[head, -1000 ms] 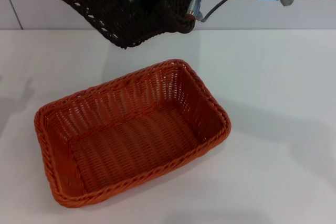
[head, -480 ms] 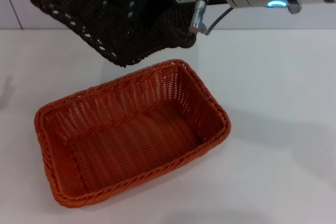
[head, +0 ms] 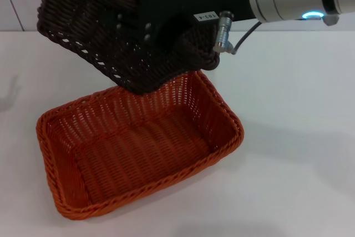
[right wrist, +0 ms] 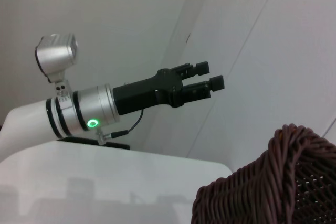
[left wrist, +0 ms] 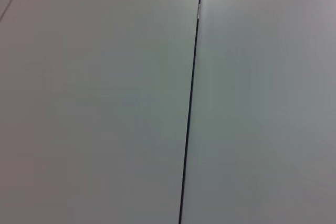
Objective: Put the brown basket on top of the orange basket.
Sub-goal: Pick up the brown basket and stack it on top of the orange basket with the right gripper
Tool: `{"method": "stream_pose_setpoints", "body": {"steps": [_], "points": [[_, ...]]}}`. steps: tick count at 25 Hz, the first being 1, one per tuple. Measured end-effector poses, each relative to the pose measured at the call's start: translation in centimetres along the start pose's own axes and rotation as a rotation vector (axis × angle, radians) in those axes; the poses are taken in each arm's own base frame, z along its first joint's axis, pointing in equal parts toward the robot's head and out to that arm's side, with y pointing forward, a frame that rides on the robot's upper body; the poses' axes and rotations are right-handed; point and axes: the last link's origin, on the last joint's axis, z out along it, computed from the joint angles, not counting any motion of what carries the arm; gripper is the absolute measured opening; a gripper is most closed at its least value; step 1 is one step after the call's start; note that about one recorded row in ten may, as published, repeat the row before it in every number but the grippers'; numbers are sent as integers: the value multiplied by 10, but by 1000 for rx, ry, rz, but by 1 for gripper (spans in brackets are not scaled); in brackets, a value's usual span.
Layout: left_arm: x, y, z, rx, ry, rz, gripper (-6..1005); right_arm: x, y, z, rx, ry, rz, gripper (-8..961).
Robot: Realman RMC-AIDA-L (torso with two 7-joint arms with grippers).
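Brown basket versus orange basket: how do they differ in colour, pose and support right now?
The brown basket is dark, nearly black; the orange basket is bright orange. The brown one is tilted, one corner dipping over the orange one's far rim; the orange one lies flat, opening up. The brown one hangs in the air on the right gripper; the orange one rests on the white table. Both are rectangular woven baskets with braided rims.

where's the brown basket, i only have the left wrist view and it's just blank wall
Observer: In the head view, the right gripper holds the brown basket tilted in the air, over the far rim of the orange basket.
Operator: touching the orange one
Observer: Can't tell; its lowest corner overlaps that rim in the head view.
Operator: and my left gripper
Observer: The right wrist view shows the left gripper raised, fingers apart, empty.
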Motion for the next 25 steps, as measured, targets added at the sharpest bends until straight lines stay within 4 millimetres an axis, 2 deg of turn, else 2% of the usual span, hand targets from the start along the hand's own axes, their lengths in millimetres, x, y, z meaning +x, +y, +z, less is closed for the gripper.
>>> {"method": "stream_pose_setpoints", "body": {"steps": [17,25], "points": [[-8,4,1,7,-31,-23,798,-6,13,-8,-59,126,-4,150],[-10,5,3,8,-38,-28,798,-4,9,-13,-62,161,5,149]]}}
